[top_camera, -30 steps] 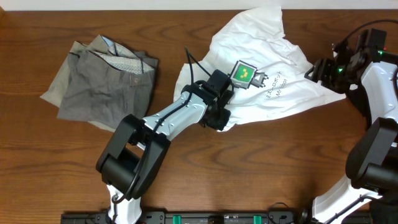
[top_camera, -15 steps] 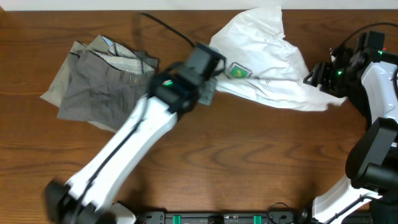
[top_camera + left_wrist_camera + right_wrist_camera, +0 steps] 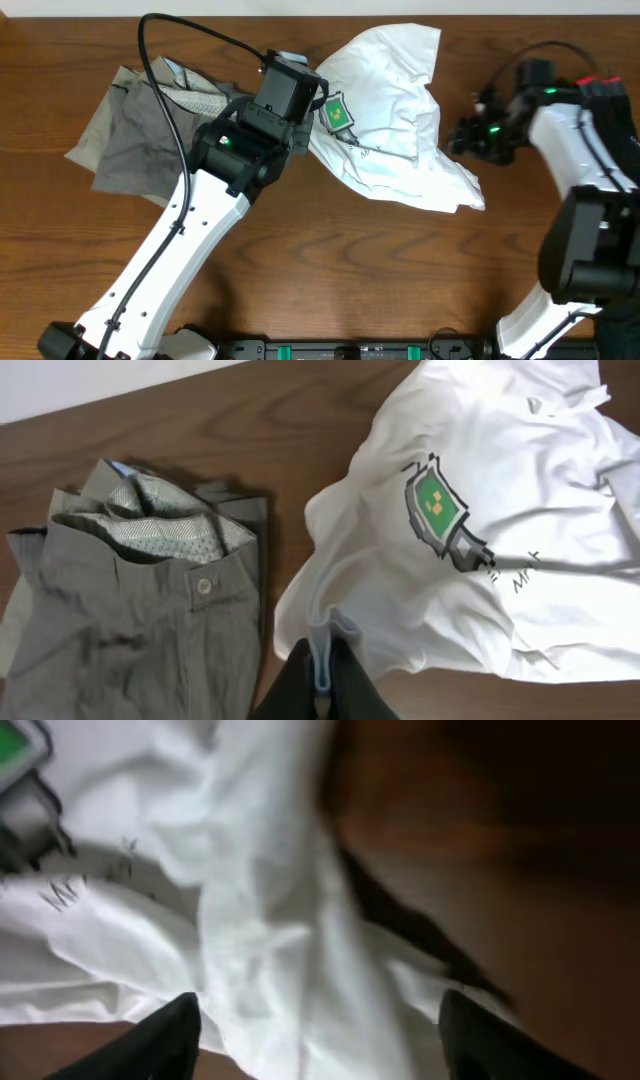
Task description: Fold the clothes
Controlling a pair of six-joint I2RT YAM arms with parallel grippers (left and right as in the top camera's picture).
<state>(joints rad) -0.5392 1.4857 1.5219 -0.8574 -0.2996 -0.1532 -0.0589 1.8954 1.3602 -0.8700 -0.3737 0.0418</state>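
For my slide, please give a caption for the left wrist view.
Left pincer pinching a fold of the white T-shirt, grey trousers lying beside it on the wooden table.

Dark lettering (image 3: 527, 575) on the T-shirt (image 3: 520, 470), seemingly illegible.

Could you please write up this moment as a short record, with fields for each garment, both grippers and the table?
T-shirt: white, crumpled, green logo facing up
trousers: grey, roughly folded, on the left gripper's side of the T-shirt, patterned waistband lining showing
left gripper: shut on a pinch of the T-shirt's edge
right gripper: open, fingers spread above the T-shirt's other side
table: brown wood
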